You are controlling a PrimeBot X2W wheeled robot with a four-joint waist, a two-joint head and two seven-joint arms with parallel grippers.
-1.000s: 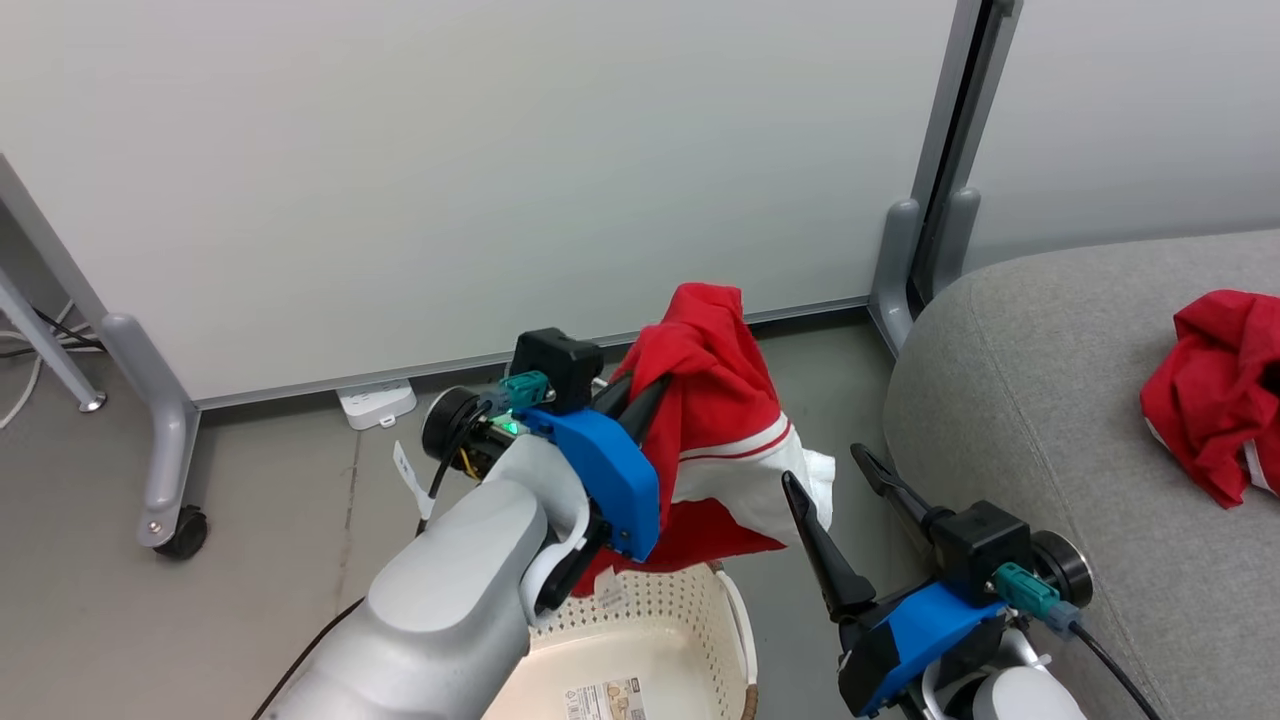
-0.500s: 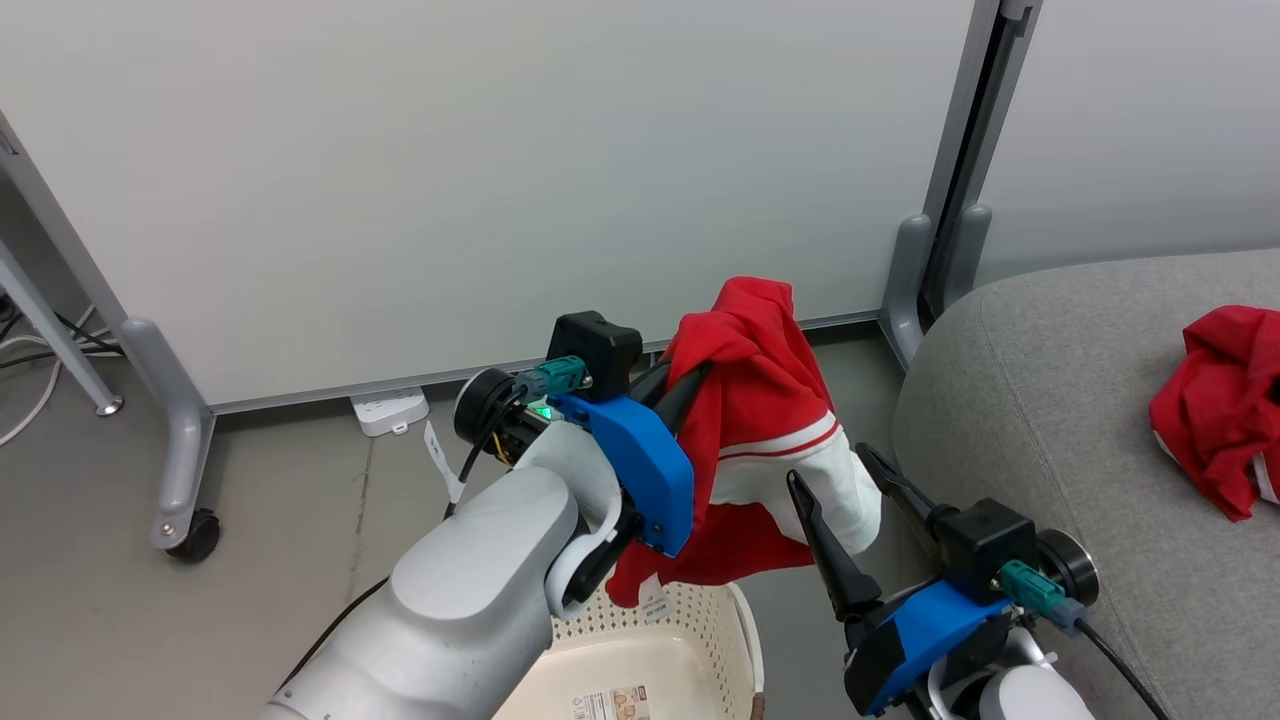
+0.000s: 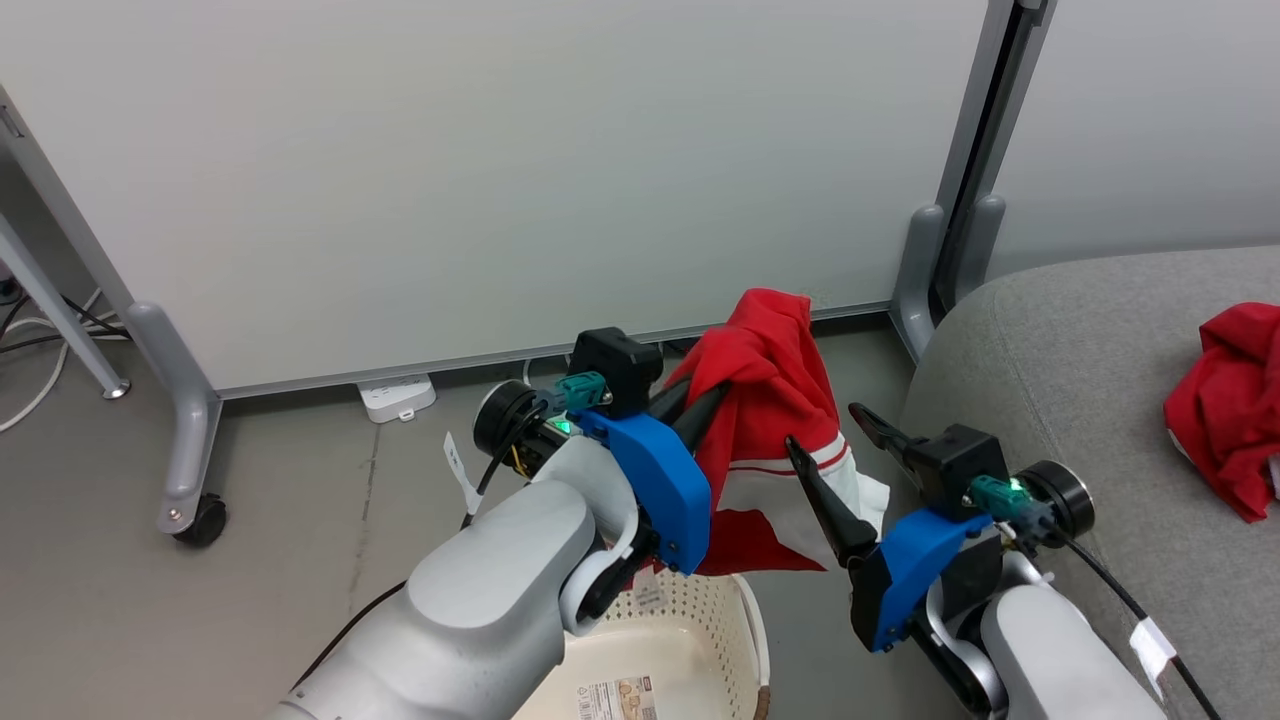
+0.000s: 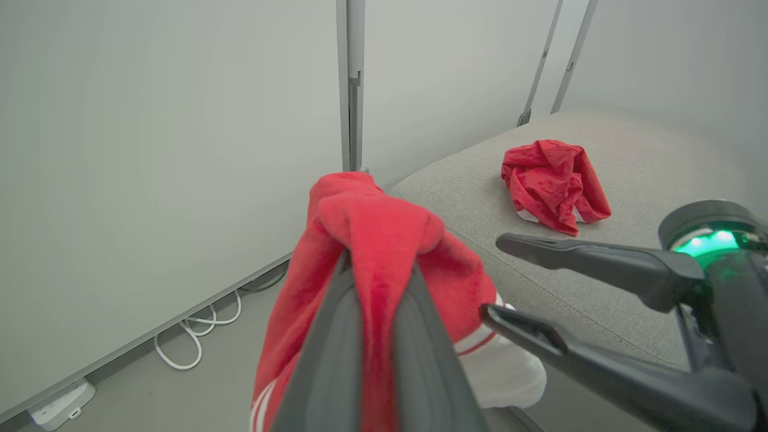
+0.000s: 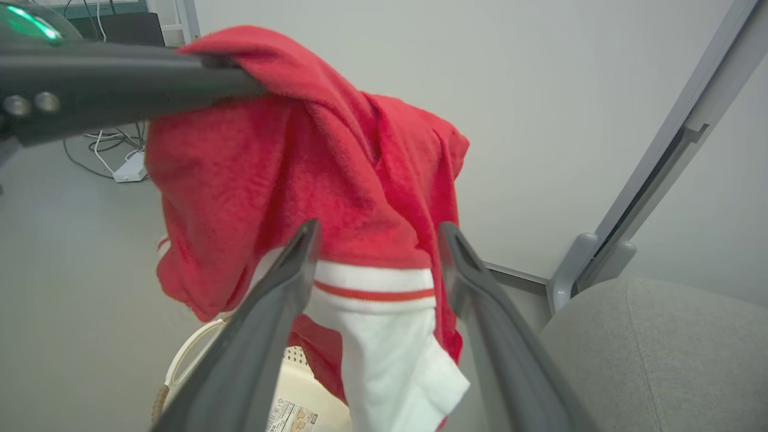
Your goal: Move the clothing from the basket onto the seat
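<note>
Our left gripper point(image 3: 712, 402) is clamped on a red-and-white garment point(image 3: 775, 370) hanging above the basket point(image 3: 745, 620) at six o'clock. Our right gripper point(image 3: 822, 426) stands wide near its white panel. The other red garment point(image 3: 1225, 400) lies on the seat point(image 3: 1050, 340) at three o'clock.

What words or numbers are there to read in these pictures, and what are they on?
Nothing is readable.
The label on the basket bottom: print too small and blurred to read.
The small white tag on the held red garment: too small to read.
The white cable tag: no print can be made out.
</note>
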